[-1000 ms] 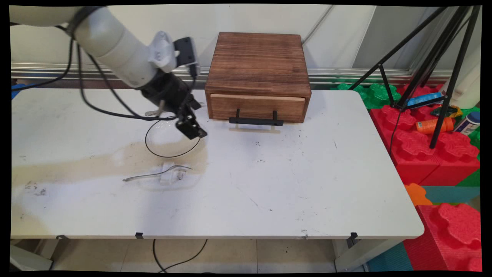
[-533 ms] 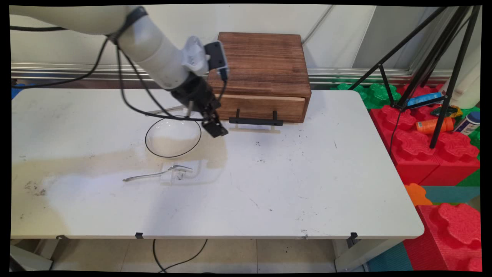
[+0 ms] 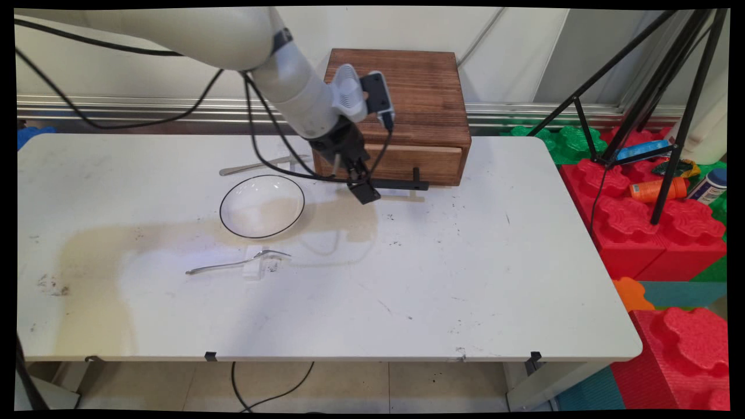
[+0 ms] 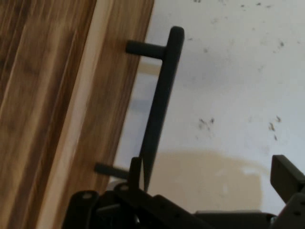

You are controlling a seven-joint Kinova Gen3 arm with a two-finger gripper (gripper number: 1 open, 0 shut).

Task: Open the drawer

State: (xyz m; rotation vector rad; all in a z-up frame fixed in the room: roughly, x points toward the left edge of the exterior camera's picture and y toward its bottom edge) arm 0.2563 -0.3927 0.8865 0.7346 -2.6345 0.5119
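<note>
At the left end of the black drawer handle (image 3: 401,185), the claw (image 3: 364,192) is being seen with its fingers spread apart, one finger (image 4: 136,175) lying against the bar and the other (image 4: 286,176) standing well clear over the desk (image 3: 465,262). Whether the bar is actually being touched cannot be told. Part of the handle is being hidden by the claw in the main view. The handle is being carried on two short posts by the pale drawer front of a dark wooden box (image 3: 393,105) at the desk's far edge. Open desk is lying to the right. A white bowl (image 3: 262,206), a fork (image 3: 236,263) and a spoon (image 3: 256,167) are lying to the left.
</note>
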